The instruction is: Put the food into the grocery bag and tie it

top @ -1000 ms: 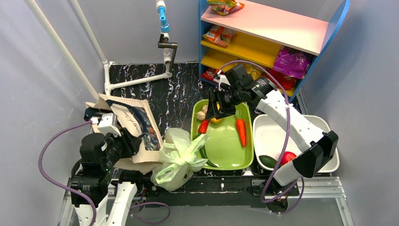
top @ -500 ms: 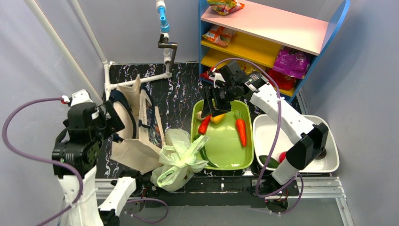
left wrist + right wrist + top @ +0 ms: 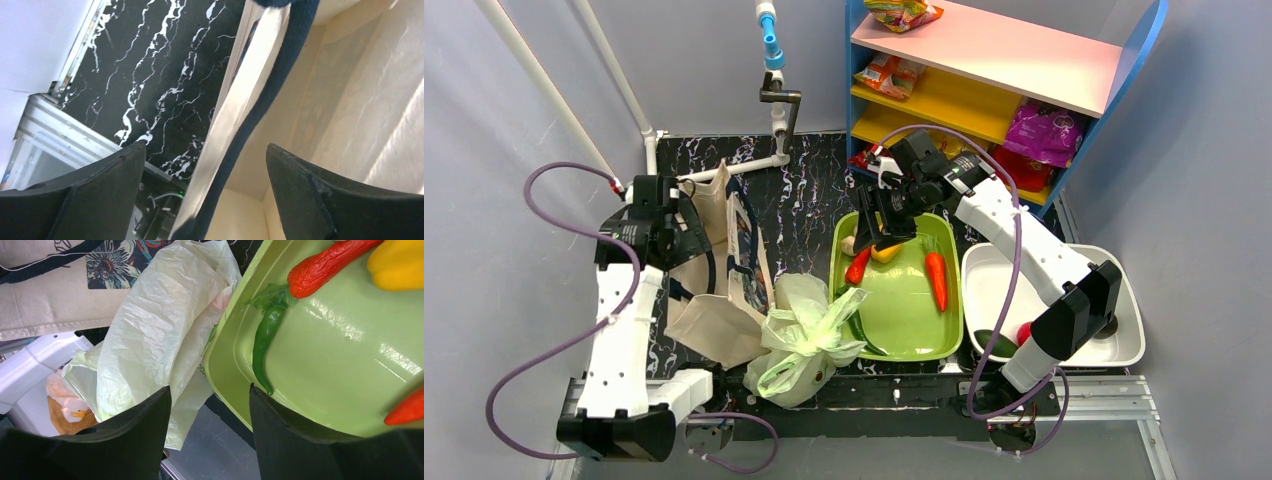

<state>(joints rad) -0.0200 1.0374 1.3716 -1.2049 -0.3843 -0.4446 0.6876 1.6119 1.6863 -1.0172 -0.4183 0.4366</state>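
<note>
My left gripper point(image 3: 202, 147) gapes open astride the canvas tote's point(image 3: 360, 100) dark rim. My right gripper point(image 3: 210, 389), fingers apart and empty, hovers over the green tray point(image 3: 325, 390) holding a green chilli point(image 3: 264, 337). The pale-green grocery bag point(image 3: 150, 325) lies between tote and tray.

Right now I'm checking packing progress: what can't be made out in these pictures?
- Top view: folds of the plastic bag hide what it holds.
- Top view: the right arm covers part of the food in the white tub.
- Left wrist view: the tote runs past the frame edge.
</note>
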